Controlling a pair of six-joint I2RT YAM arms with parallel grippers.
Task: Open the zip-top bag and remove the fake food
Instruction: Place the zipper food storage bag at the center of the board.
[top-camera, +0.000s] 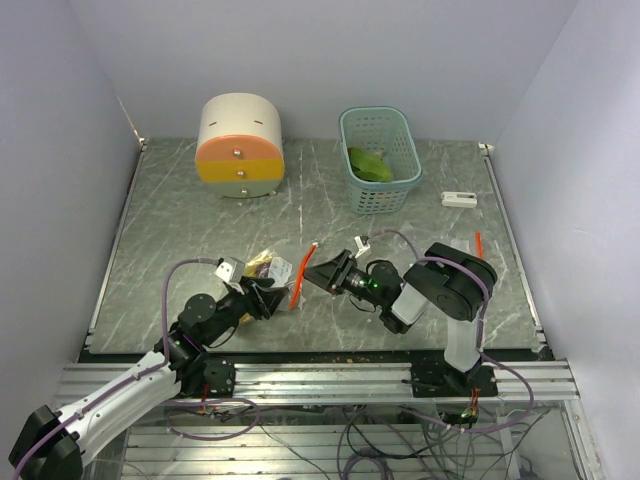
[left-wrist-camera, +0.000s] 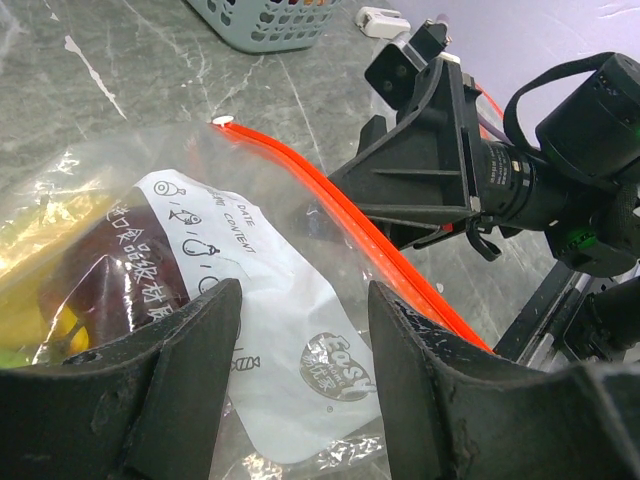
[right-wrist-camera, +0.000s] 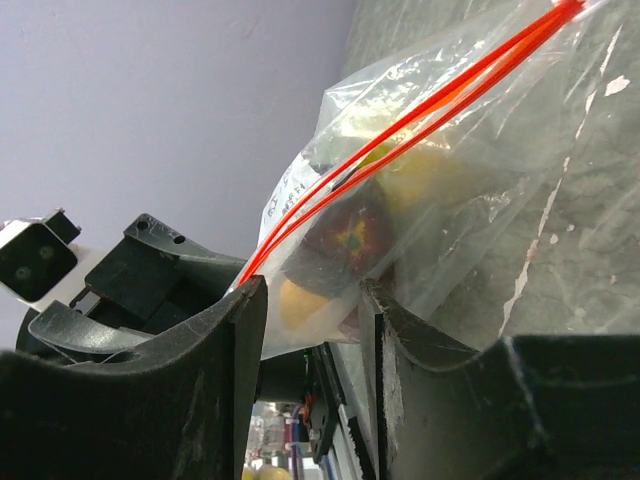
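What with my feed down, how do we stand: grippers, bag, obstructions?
Both open: left gripper and right gripper each straddle the bag. Toy food inside; zip unclear. Nothing blocking.

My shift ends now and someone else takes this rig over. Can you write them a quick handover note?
Left tool: open, fingers either side of the zip-top bag at its label.
Right tool: open, fingers straddling the bag's other side by the red zip.
Things: the bag lies on the table between the arms, with dark red and yellow fake food inside. A green piece lies in the basket at the back.
Done: both tools are placed at the bag. Whether the zip is parted cannot be told.
Left: grip, pull the zip open, take out the food.
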